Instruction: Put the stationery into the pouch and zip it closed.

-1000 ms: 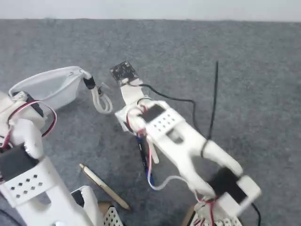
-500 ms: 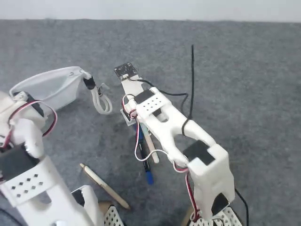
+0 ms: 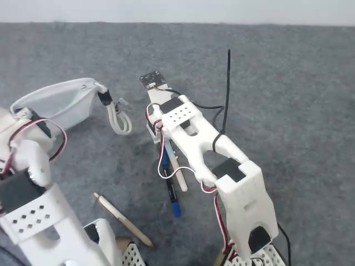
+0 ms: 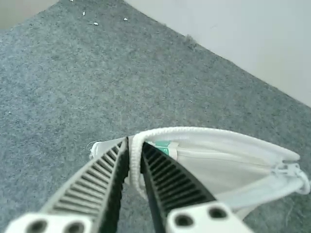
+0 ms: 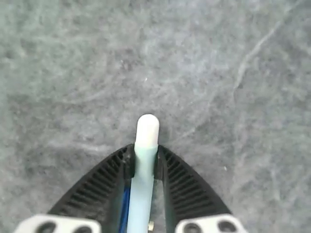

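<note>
So the left gripper (image 4: 133,144) is pressed together on the rim of the white fabric zip pouch (image 4: 209,160), right at one end of the opening. My guess is that's the whole point: it anchors the pouch over at the left of the grey carpet-like surface (image 3: 288,83) and holds the mouth open so stuff can go in. The zipper pull (image 4: 286,170) sits at the far end, so it looks unzipped pretty much all the way. The right gripper (image 5: 144,150) is pinching a pale round-tipped pen (image 5: 146,128) just behind its tip, mid-surface and well apart from the pouch. It's probably held lengthwise so it can slide in end first. A blue-and-black pen (image 3: 173,194) runs right alongside it. The wrist view shows a sliver of blue between the jaws, but I honestly can't tell if it's clamped too or just lying underneath, since in the high view the arm's own body covers the front ends of both pens. A beige pen (image 3: 123,220) lies loose on the surface near the left arm's base. I can't see inside the pouch either, so no idea what's in there.
</note>
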Tool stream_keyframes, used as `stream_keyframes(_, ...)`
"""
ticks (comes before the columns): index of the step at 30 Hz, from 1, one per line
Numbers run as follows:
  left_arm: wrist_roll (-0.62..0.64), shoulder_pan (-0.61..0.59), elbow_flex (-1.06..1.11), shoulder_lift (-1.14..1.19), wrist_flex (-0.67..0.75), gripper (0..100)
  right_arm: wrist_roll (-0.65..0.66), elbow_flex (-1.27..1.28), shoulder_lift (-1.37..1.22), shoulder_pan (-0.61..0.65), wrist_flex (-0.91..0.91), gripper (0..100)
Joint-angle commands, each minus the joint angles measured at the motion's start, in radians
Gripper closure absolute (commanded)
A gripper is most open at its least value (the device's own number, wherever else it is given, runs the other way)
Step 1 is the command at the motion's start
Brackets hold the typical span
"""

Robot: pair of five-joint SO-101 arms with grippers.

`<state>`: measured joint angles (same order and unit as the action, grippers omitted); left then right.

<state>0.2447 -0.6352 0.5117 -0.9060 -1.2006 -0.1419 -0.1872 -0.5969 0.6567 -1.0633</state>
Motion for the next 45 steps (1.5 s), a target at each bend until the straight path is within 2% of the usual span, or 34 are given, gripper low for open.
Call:
stream_keyframes(1,0.011,0.000,-0.019,-0.009,0.037,99,-0.002,-0.055,0.062,-0.012,-0.045,99.3)
stream_keyframes(25,0.011,0.014,-0.018,-0.006,0.040,99,0.000,-0.049,0.418,0.031,-0.348,99.3)
stream_keyframes(30,0.011,0.089,-0.018,-0.006,0.035,99,0.121,-0.009,0.486,0.050,-0.386,99.3)
stream_keyframes(37,0.011,0.160,-0.018,-0.006,0.014,99,0.138,0.206,0.697,0.070,-0.266,99.3)
stream_keyframes(45,0.011,0.206,-0.007,-0.005,0.018,99,0.141,0.614,1.087,0.070,0.104,99.3)
